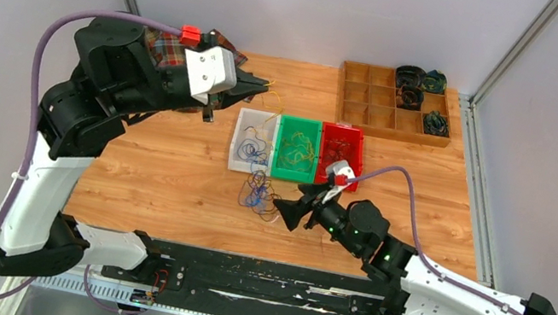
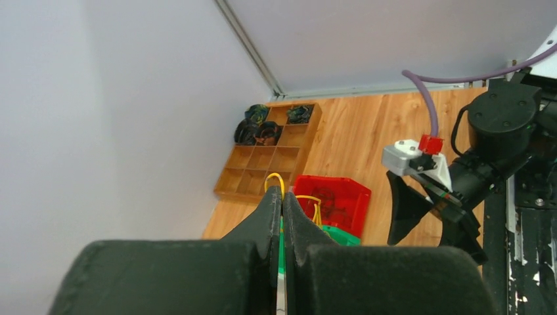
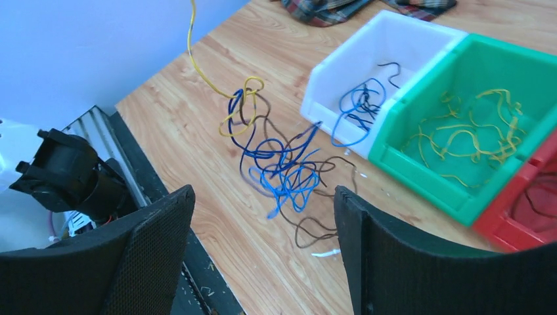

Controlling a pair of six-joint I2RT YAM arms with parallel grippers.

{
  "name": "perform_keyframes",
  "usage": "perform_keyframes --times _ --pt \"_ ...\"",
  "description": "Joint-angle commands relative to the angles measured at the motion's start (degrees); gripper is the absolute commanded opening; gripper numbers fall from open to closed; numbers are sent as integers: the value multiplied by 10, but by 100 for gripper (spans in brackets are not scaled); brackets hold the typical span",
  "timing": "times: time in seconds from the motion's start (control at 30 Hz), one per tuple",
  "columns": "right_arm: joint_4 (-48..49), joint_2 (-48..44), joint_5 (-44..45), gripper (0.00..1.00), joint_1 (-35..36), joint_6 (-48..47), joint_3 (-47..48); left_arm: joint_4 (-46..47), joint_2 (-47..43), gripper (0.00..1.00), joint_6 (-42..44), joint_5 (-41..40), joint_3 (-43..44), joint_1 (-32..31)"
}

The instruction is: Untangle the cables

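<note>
Table (image 1: 169, 173) wood-grain, smooth; green bin (image 3: 427, 180) glossy plastic; plaid cloth (image 1: 160, 48) woven; right end effector (image 3: 263, 191) matt, textured.

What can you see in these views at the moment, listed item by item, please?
cable tangle: one, blue and dark, in front of the bins
yellow cable: one, yellow, rising from the tangle
white bin: one, white, leftmost, blue cables inside
green bin: one, green, middle, yellow cables inside
red bin: one, red, rightmost, dark cables inside
wooden tray: one, brown, far right, four dark coils inside
plaid cloth: one, red-checked, far left
left end effector: one, black, shut on yellow cable
right end effector: one, black, open, near tangle
</note>
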Motion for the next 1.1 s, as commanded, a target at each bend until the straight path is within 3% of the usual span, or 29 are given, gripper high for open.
perform_keyframes --times 0.0,0.53,0.63,0.73,0.8,0.97,1.07 --pt "27 53 -58 77 7 -18 29 -6 -9 0 1 26 3 -3" --pt "99 188 -49 72 7 -23 77 -12 -20 0 8 24 1 -3" --pt "103 213 -51 61 6 -22 91 -12 -19 0 7 24 5 -3" --pt "100 225 -59 39 6 -10 90 -12 -20 0 11 19 10 -3" --pt "99 224 -59 30 6 2 78 -12 -21 0 18 13 12 -3" --pt "125 194 -39 31 6 31 6 -11 -18 0 28 1 27 -3" --pt "143 176 -15 22 6 43 -27 -11 -13 0 27 5 37 -3"
